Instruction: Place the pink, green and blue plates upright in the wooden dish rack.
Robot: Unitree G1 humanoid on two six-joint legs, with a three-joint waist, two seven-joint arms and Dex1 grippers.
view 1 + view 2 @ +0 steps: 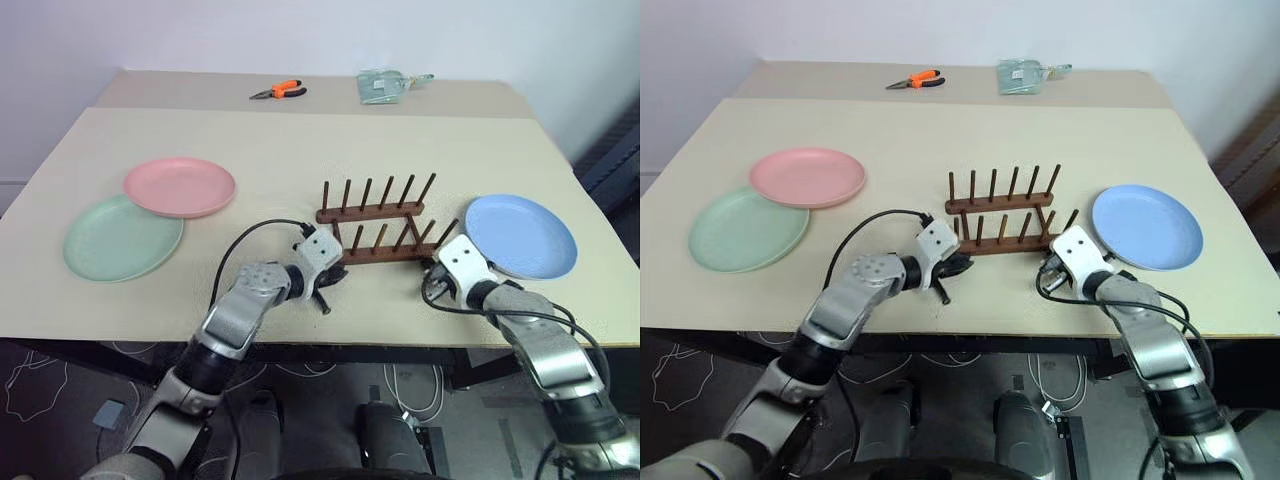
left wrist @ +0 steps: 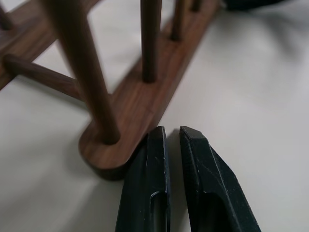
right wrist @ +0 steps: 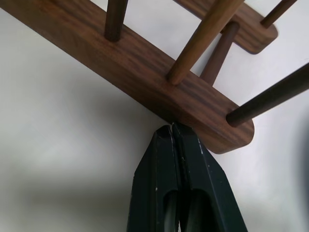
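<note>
Both tools are down at the wooden dish rack (image 1: 374, 222), mid-worktop, its long axis running left to right. Left tool (image 2: 173, 137) clenched on nothing, tips beside the rack's left end; right tool (image 3: 175, 129) clenched too, nosing its near rail by the right end. Blue plate (image 1: 521, 235) lies flat just right, nearest the right arm; pink plate (image 1: 180, 186) and green plate (image 1: 120, 240) well left.

The beige worktop (image 1: 300, 160) carries the wooden dish rack (image 1: 375, 222) mid-frame, pink plate (image 1: 180, 186) overlapping green plate (image 1: 115, 240) at left, blue plate (image 1: 521, 235) at right, and orange-handled pliers (image 1: 278, 91) and a clear packet (image 1: 382, 86) at the top.

Beige table (image 1: 300, 140), white wall (image 1: 300, 30), dark floor (image 1: 60, 380).
</note>
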